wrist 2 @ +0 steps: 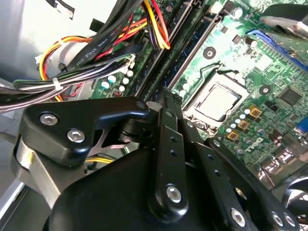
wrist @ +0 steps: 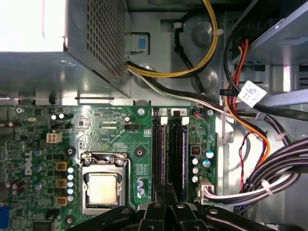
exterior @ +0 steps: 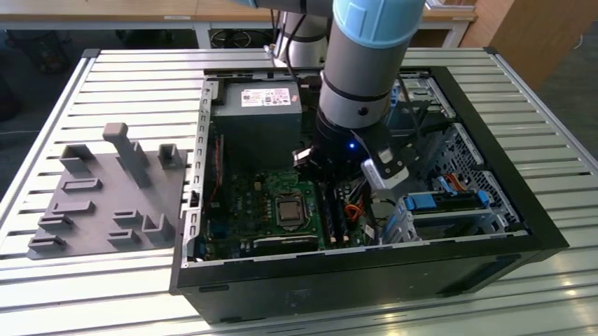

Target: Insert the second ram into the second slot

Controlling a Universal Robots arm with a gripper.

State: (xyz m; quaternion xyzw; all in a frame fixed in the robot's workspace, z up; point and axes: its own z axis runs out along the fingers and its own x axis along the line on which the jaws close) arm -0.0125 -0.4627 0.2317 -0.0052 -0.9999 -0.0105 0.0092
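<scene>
Your open computer case [exterior: 523, 231] lies on the slatted table [exterior: 131, 77], close to its front edge, with a grey fixture block [exterior: 103, 192] beside it toward the exterior view's left. Inside the case, the power supply [exterior: 257, 115] sits at the far end and the green motherboard [exterior: 252, 210] at the near end, its bare processor [wrist: 103, 188] plain in the first wrist view.

The arm [exterior: 369, 84] reaches straight down into the case, wrist vertical, over the memory slots [wrist: 169, 154]. The gripper [wrist: 166, 204] hangs right at the near end of those slots; its jaws are drawn together, and they pinch nothing.

Two dark sticks appear to stand in the slots, side by side. The second ram [wrist: 179, 156] seems to be the one nearer the processor, already down in its slot. Whether it is fully latched cannot be judged.
</scene>
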